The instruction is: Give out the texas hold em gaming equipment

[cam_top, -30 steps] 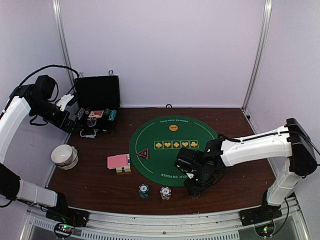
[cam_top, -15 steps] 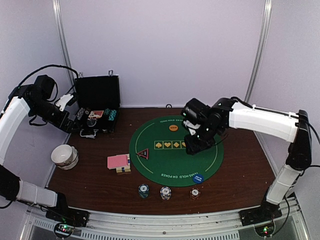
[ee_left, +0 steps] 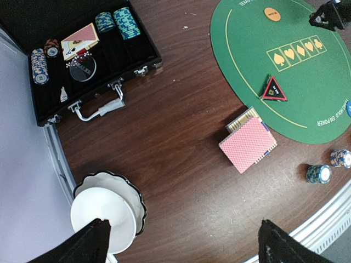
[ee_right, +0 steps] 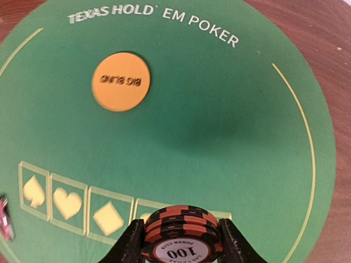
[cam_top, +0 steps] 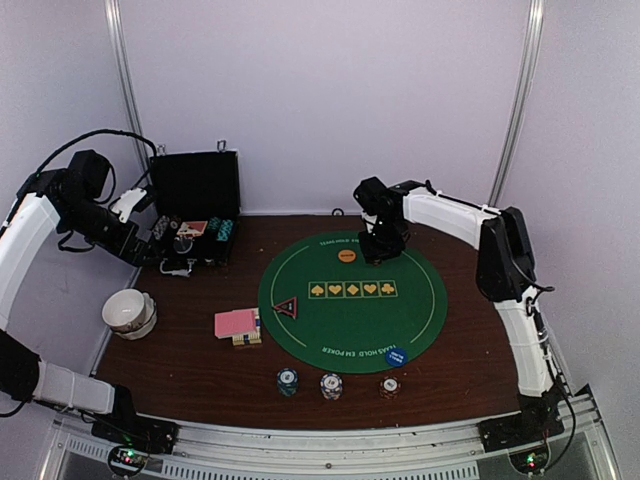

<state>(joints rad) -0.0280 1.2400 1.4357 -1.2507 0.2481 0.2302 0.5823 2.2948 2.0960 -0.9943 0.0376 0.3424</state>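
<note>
My right gripper is shut on a short stack of orange-black "100" poker chips, held above the far part of the green mat near the orange disc. In the top view the right gripper hangs just right of that orange disc. The blue disc, the red-black triangle marker and pink-backed cards lie lower down. Teal, blue-white and brown-red chip stacks stand by the front edge. My left gripper is open and empty, high above the table.
The open black case with more chips and cards stands at the back left, with my left gripper beside it. A white bowl sits at the left edge. It shows by my left finger in the left wrist view.
My right gripper has moved from the front right of the table up and back to the far side of the mat. The brown-red stack and blue disc now show. The left arm is still.
</note>
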